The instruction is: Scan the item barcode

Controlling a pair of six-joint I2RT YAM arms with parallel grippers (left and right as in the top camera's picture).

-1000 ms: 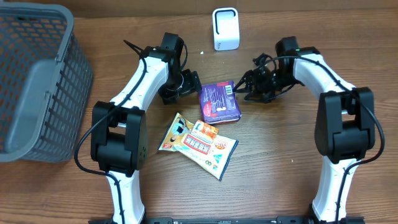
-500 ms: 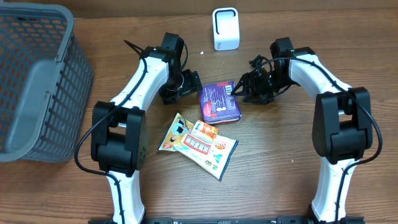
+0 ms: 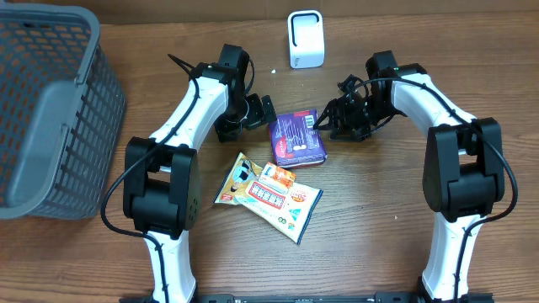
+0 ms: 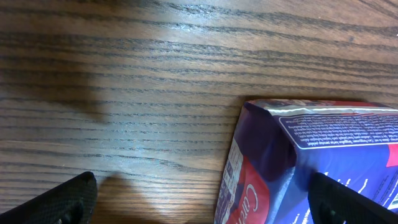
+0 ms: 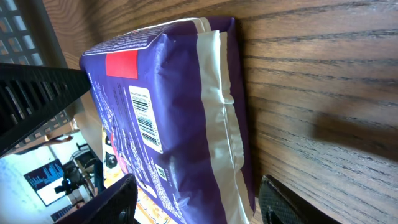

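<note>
The item, a purple package (image 3: 298,140), lies flat on the table with its barcode (image 3: 310,121) at the right end. The white scanner (image 3: 305,39) stands behind it. My left gripper (image 3: 258,112) sits at the package's left end, jaws wide open. In the left wrist view the package (image 4: 298,162) reaches in between the fingers (image 4: 62,200) without being pinched. My right gripper (image 3: 331,123) is at the barcode end. In the right wrist view its fingers (image 5: 109,202) close on either side of the package (image 5: 174,130), and the barcode (image 5: 143,116) faces the camera.
A grey mesh basket (image 3: 50,109) fills the left side of the table. A yellow and white snack packet (image 3: 268,195) lies just in front of the purple package. Both arms arch over the middle of the table.
My left gripper's jaws have opened wider beside the package. The right gripper has shifted slightly left onto the package's end. The package has not moved.
</note>
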